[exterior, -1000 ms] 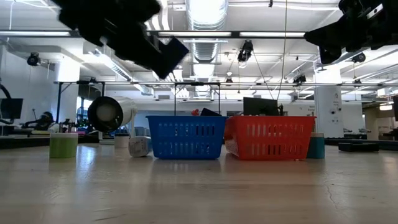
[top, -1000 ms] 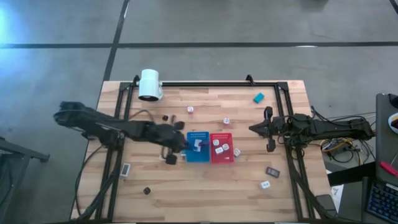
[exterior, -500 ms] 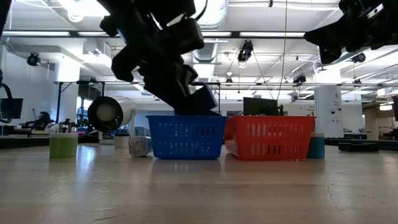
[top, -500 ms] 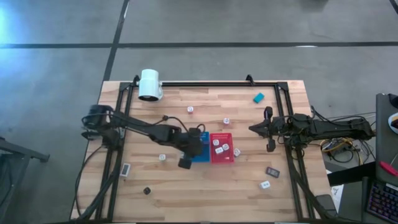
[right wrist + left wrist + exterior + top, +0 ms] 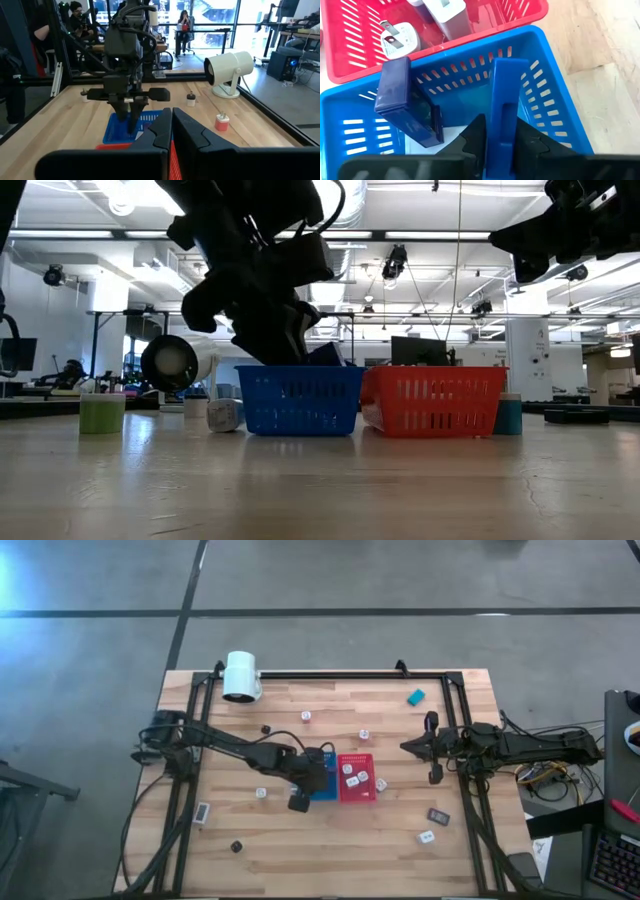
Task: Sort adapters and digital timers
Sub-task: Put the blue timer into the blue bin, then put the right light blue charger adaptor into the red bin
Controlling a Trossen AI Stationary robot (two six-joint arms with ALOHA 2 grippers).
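**Timer held on edge in the blue basket**

While the left gripper [image 5: 502, 150] reaches down into the blue basket [image 5: 560, 125], its fingers pinch a blue digital timer [image 5: 504, 105] narrowly and on edge, likely so the flat piece slips down between the basket walls. A darker timer [image 5: 400, 100] already leans inside that basket. Just beside the blue basket, the red basket [image 5: 350, 55] keeps white adapters [image 5: 400, 36], so each kind has its own bin. Farther from the blue basket, loose pieces lie scattered on the tabletop [image 5: 330, 840]. Well off to the red basket's side, the right gripper [image 5: 408, 747] waits, fingers closed on nothing.
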